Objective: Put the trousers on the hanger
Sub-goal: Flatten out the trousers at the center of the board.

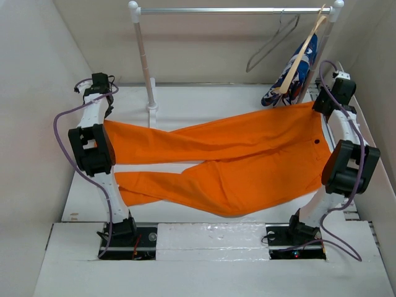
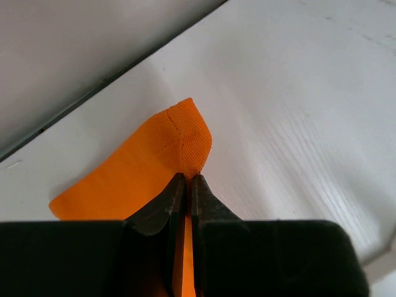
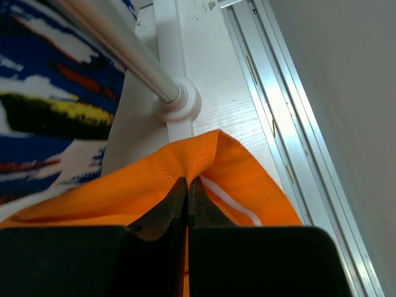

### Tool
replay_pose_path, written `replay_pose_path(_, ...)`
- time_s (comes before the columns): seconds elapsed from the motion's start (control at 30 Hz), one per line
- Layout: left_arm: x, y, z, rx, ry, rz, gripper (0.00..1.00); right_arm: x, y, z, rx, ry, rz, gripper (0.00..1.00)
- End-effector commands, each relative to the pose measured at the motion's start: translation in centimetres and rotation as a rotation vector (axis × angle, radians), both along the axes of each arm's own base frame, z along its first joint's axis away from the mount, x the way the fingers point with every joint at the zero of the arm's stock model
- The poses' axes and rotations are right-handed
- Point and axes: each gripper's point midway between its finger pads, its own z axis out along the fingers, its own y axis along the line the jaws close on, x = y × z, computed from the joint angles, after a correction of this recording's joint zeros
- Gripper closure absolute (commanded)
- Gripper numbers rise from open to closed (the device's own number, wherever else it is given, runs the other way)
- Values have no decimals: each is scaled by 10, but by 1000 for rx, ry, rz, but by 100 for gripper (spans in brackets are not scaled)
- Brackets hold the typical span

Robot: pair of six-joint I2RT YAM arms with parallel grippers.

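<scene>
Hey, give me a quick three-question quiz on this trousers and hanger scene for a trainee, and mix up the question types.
1. True or false: the left gripper and the right gripper are both shut on the trousers.
2. Where is the wire hanger? A) hanging on the rail B) lying on the trousers C) held in the left gripper.
3. Fill in: the right gripper pinches the trousers at the ____ end.
Key: 1 true; 2 A; 3 waistband.
</scene>
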Motion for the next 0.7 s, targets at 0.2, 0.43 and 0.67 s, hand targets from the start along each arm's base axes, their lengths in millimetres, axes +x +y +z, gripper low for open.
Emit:
replay_pose_path(0.2,13,28,49,122,-107,38,100,44,-45,-10,29,-25,-53,100)
replay_pose_path(0.43,21,17,2,5,73,-53,32,42,-18,13,51,-89,21,51)
replay_pose_path(0.67,-43,-19,0,-69,0,-76,15,5,74,59,59,-169,226,54)
